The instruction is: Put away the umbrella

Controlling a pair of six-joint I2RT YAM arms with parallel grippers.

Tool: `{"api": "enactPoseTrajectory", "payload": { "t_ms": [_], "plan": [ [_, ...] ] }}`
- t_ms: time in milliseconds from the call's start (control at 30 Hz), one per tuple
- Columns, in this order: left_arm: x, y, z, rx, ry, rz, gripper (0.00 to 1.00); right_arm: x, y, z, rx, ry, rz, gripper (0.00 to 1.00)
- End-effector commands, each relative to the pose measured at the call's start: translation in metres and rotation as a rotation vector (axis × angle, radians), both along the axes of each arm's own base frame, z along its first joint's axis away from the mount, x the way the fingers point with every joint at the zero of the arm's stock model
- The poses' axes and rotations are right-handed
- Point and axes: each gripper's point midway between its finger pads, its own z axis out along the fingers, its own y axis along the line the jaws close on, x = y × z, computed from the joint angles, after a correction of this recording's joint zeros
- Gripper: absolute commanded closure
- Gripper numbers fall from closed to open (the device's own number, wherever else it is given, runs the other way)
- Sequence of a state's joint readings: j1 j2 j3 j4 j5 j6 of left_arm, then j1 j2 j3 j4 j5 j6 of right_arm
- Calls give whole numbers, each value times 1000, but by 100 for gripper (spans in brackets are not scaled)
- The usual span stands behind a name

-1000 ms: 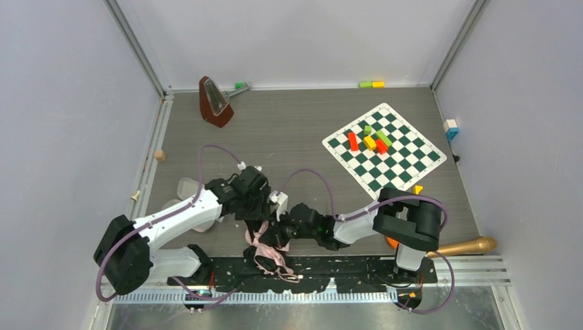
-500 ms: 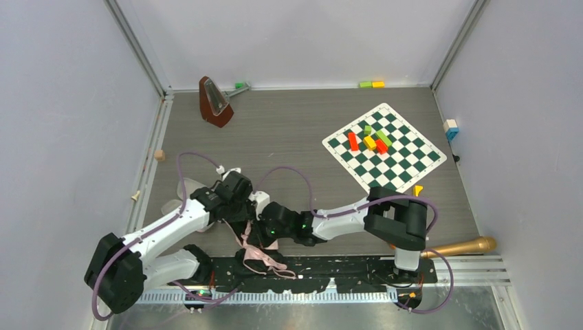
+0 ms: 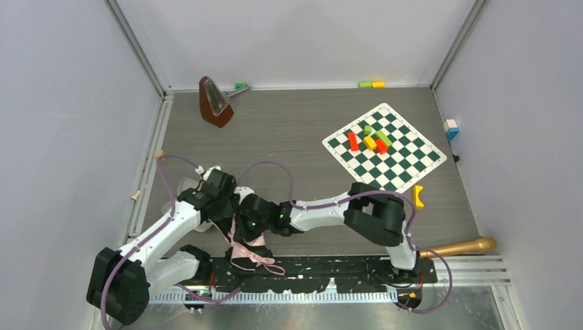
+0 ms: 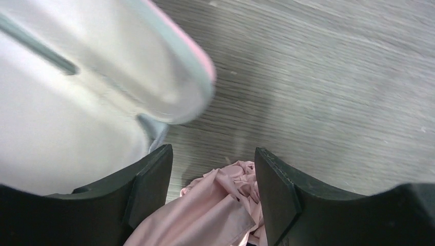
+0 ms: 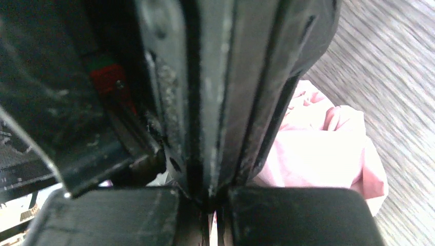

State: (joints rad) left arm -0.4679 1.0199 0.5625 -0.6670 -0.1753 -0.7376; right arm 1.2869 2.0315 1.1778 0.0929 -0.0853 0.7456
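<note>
The umbrella point(image 3: 249, 253) lies bunched near the table's front edge, pale pink fabric up, with pink loops trailing over the black base strip. My left gripper point(image 3: 230, 221) reaches down onto its upper end. In the left wrist view the pink fabric point(image 4: 215, 205) fills the space between the two dark fingers point(image 4: 149, 179), which are part open. My right gripper point(image 3: 249, 221) sits right beside it. Its jaws are shut point(image 5: 214, 205) on a thin black fold of the umbrella, with pink fabric point(image 5: 328, 148) behind.
A pale object with a pink edge point(image 4: 102, 77) lies just left of the left gripper. A brown metronome point(image 3: 215, 102) stands at the back left. The chessboard mat point(image 3: 405, 165) with coloured blocks is at the right, a yellow piece point(image 3: 419, 196) and a gold microphone point(image 3: 459, 246) nearer.
Both grippers have moved left together, and the umbrella has shifted left with them. The right arm is stretched further across.
</note>
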Motion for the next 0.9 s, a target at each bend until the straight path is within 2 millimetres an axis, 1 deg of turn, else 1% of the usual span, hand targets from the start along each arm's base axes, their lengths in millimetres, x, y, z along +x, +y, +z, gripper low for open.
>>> {"api": "enactPoseTrajectory", "payload": {
  "t_ms": [0, 33, 67, 100, 133, 167, 200, 233, 267, 333, 367, 400, 433, 533, 600, 700, 767, 833, 867],
  "plan": [
    [41, -88, 109, -436, -305, -168, 34, -66, -202, -200, -876, 272, 112, 94],
    [42, -87, 113, -433, -311, -173, 34, -70, -218, -213, -944, 304, 121, 95],
    [42, -87, 115, -429, -315, -179, 34, -67, -210, -221, -940, 311, 122, 95],
    [43, -87, 117, -427, -318, -186, 34, -68, -207, -230, -923, 342, 113, 95],
    [44, -87, 119, -431, -324, -197, 34, -64, -202, -235, -900, 356, 94, 95],
    [45, -88, 122, -440, -333, -209, 34, -67, -204, -247, -893, 382, 72, 95],
    [46, -90, 127, -453, -342, -219, 34, -63, -199, -252, -885, 389, 58, 95],
    [48, -90, 133, -462, -354, -227, 34, -64, -210, -262, -929, 399, 51, 95],
    [48, -91, 140, -469, -368, -237, 34, -58, -206, -265, -922, 396, 40, 94],
    [49, -90, 157, -467, -391, -243, 34, -56, -209, -276, -924, 415, 5, 94],
    [49, -90, 167, -470, -409, -251, 34, -60, -214, -284, -935, 439, -8, 94],
    [50, -90, 174, -472, -418, -255, 34, -61, -215, -288, -940, 444, -10, 94],
    [50, -91, 179, -474, -422, -260, 34, -64, -220, -293, -950, 451, -17, 94],
    [52, -98, 182, -502, -420, -278, 34, -70, -236, -301, -963, 472, -32, 95],
    [54, -104, 193, -532, -443, -298, 34, -71, -241, -307, -945, 475, -38, 94],
    [56, -101, 220, -509, -487, -327, 34, -71, -244, -315, -924, 484, -31, 95],
    [56, -96, 242, -477, -519, -342, 34, -74, -250, -322, -928, 488, -12, 95],
    [56, -94, 265, -471, -552, -354, 33, -74, -251, -325, -931, 485, -3, 95],
    [56, -94, 271, -472, -560, -358, 34, -73, -250, -326, -930, 484, 2, 94]
  ]
}}
